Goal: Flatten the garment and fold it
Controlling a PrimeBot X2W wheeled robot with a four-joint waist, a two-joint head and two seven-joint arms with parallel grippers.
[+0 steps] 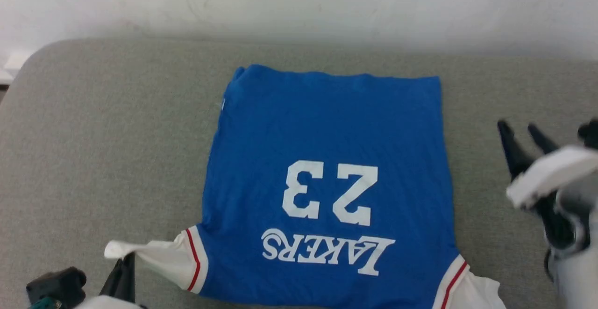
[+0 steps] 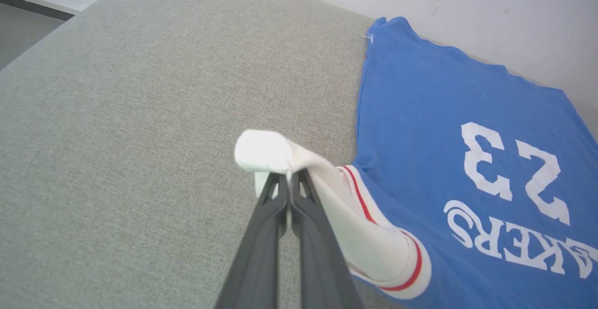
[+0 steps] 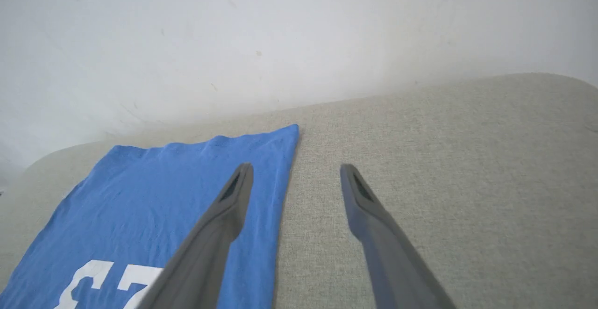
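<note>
**Hidden or cut off**
- In the head view, the shirt (image 1: 327, 136) runs off the bottom edge at 6 o'clock. The collar end cannot be seen.
- The sleeve at 5 o'clock (image 1: 476, 292) is cropped, leaving a white corner and its red stripe.
- The left gripper (image 1: 124, 258) is partly out of frame at 7 o'clock, and the right gripper (image 1: 517, 127) is blurred at 3 o'clock.
- A pale speck on the shirt's edge at 10 o'clock may be a tag, but it is too small to confirm.
- In the right wrist view, one finger and the frame edge cover most of the number.

**Writing**
- The number "23" (image 1: 329, 190) and the word "LAKERS" (image 1: 327, 253) are printed in white and read upside down in the head view.
- The left wrist view cuts the word to "AKERS".

**Position of the shirt**
- The blue shirt lies spread on a grey cushion (image 1: 93, 136), with its straight hem at 12 o'clock near the white wall (image 1: 299, 0).

**Grippers**
- Left gripper (image 2: 288, 178): the fingers are pressed together on the tip of the white sleeve (image 2: 327, 183). The sleeve is drawn out toward 8 o'clock from the shirt body and raised off the cushion.
- Right gripper (image 3: 296, 168): the fingers stand wide apart and hold nothing. It is beside the shirt's 3 o'clock edge, above the cushion.
</note>
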